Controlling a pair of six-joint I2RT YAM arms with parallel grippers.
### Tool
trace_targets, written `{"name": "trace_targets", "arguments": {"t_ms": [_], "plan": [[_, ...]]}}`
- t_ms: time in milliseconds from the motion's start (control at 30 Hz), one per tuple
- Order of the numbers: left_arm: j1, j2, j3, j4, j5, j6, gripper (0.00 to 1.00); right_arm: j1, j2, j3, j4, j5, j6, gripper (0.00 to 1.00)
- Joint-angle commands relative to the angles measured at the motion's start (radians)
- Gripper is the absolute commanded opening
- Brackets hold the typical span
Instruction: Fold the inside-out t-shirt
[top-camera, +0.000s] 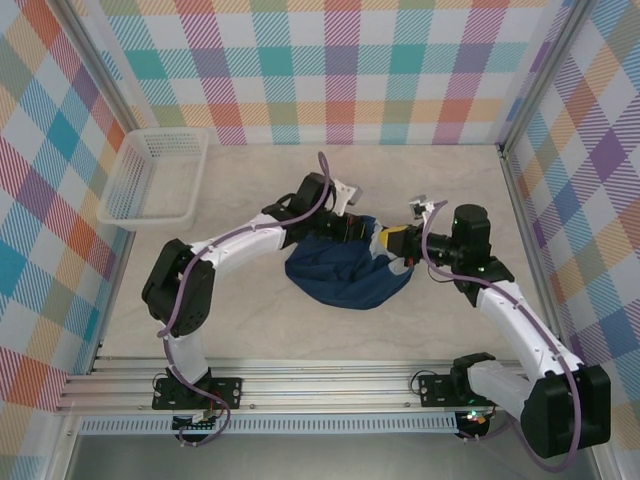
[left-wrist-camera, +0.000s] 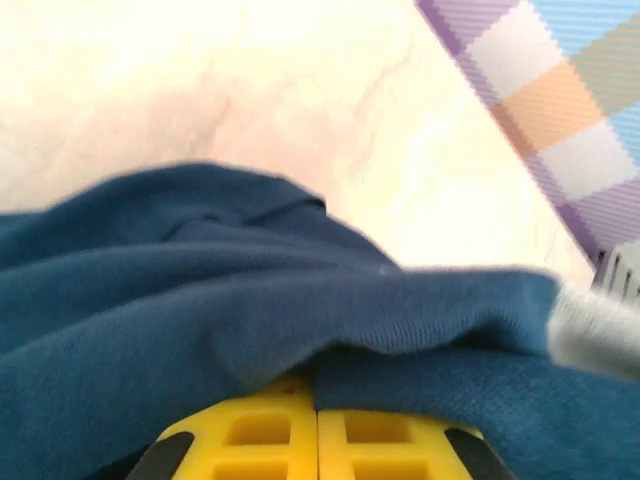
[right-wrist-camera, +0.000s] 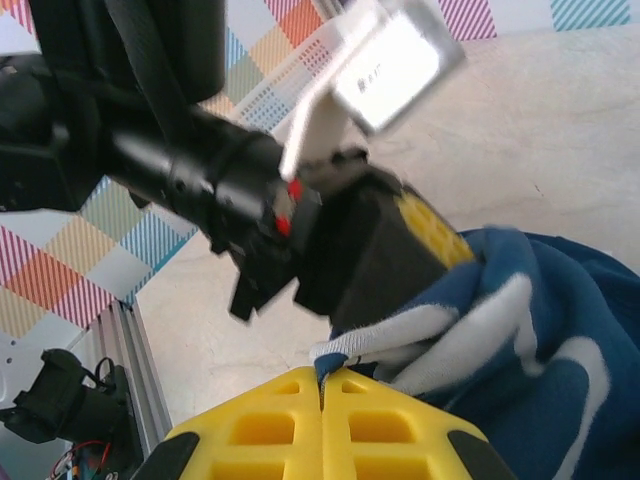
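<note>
Top view: t-shirt (top-camera: 345, 272) lying bunched at frame centre, long axis running left-right, upper edge meeting left gripper (top-camera: 362, 230) and right gripper (top-camera: 397, 240). Left wrist: jaws pressing together on a navy fold. Right wrist: jaws pinching a white-edged hem
</note>
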Motion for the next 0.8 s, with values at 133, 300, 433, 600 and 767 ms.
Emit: {"name": "trace_targets", "arguments": {"t_ms": [133, 300, 433, 600, 767], "plan": [[0.063, -0.298, 0.073, -0.179, 0.057, 0.053, 0.00, -0.001, -0.054, 0.112, -0.159, 0.231, 0.022, 0.00], [0.103, -0.457, 0.062, -0.212, -0.014, 0.036, 0.00, -0.002, -0.057, 0.200, -0.198, 0.290, 0.012, 0.00], [0.112, -0.511, 0.104, -0.273, -0.019, 0.033, 0.00, -0.001, -0.023, 0.260, -0.220, 0.316, 0.064, 0.00], [0.118, -0.547, 0.169, -0.301, -0.083, 0.043, 0.00, 0.000, 0.067, 0.362, -0.267, 0.371, 0.156, 0.00], [0.121, -0.496, 0.214, -0.347, -0.098, 0.028, 0.00, 0.004, 0.131, 0.396, -0.235, 0.277, 0.164, 0.00]]}}
